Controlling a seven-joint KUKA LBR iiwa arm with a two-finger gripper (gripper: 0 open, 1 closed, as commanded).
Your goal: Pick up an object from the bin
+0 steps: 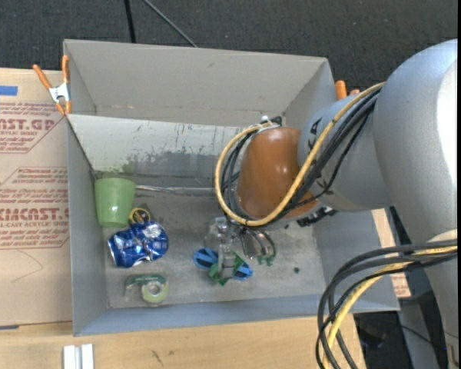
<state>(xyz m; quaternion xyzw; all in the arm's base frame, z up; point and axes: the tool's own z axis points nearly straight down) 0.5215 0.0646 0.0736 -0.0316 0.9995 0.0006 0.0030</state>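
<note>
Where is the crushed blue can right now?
In the camera view the crushed blue can lies on the left side of the bin, just below the green cup and above the roll of tape.

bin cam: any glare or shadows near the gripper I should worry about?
Camera view: pale glare streaks on the back wall of the bin; bright glints on the crushed blue can; the arm seems to shade the floor around the gripper and the blue-and-green thing under it; the green cup is evenly lit.
</note>
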